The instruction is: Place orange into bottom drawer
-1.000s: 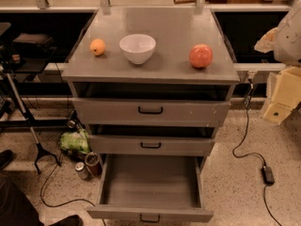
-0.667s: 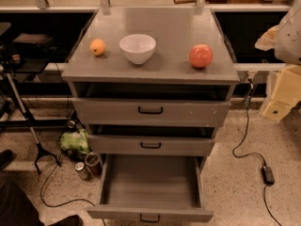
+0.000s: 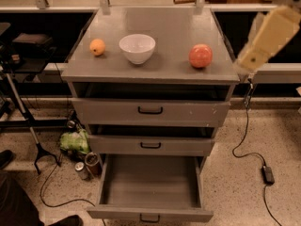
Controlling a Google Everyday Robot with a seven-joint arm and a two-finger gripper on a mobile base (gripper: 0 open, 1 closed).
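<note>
The orange (image 3: 97, 46) sits on the left of the grey cabinet top (image 3: 164, 25), left of a white bowl (image 3: 137, 48). A larger reddish-pink fruit (image 3: 201, 55) sits at the right of the top. The bottom drawer (image 3: 150, 214) is pulled out wide and its inside shows nothing in it. A cream-coloured gripper finger (image 3: 265, 36) slants down from the upper right, beside the cabinet's right edge and right of the reddish fruit. My gripper itself shows in the camera view.
The two upper drawers (image 3: 150, 110) (image 3: 150, 145) stand slightly ajar. A green bag (image 3: 75, 141) and cans (image 3: 83, 170) lie on the floor left of the cabinet. A black stand (image 3: 33, 135) is at the left. A cable with a power brick (image 3: 267, 174) lies at the right.
The gripper finger has swung up and to the left, from the right edge at mid height to the upper right beside the cabinet top. The fruits, bowl and drawers have not moved.
</note>
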